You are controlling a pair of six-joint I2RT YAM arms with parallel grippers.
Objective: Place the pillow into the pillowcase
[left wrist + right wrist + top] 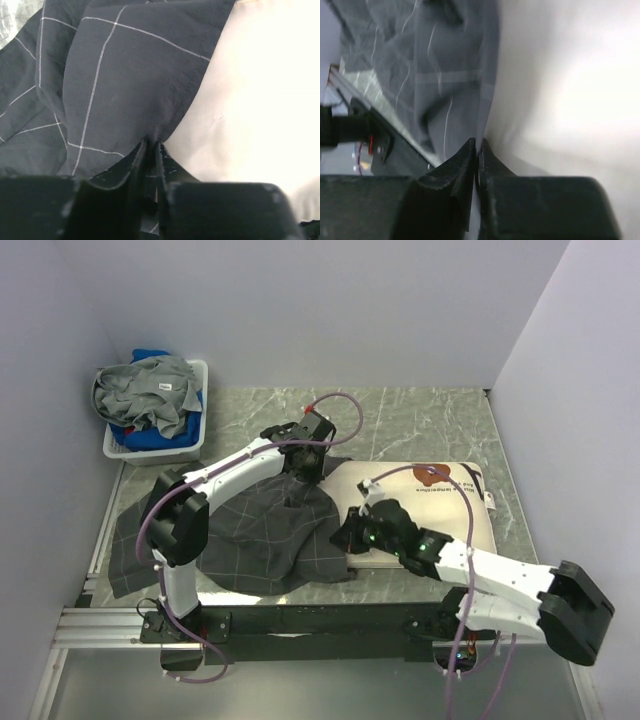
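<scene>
- Partly hidden: the left end of the pillow (pixel 430 515) lies under the pillowcase (pixel 250 535) and the right arm. How far it reaches inside cannot be told.
- The pillow lies flat on the right half of the counter (pixel 420 420). Its long axis runs from the left edge toward the right edge, with the bear-face end toward the right edge. The printed line is too small to read.
- The pillow is smooth, cream-white and rectangular.
- The pillowcase is thin dark grey cloth with light grid lines. It lies crumpled over the left half and reaches toward the near left corner.
- The left gripper (pixel 151 145) has its fingers drawn narrow, pinching a fold of the pillowcase hem at the pillow's far side.
- The right gripper (pixel 477 145) has its fingers nearly together, clamping the hem at the pillow's near side.
- A white bin (pixel 160 448) of grey and blue clothes stands at the far left corner.
</scene>
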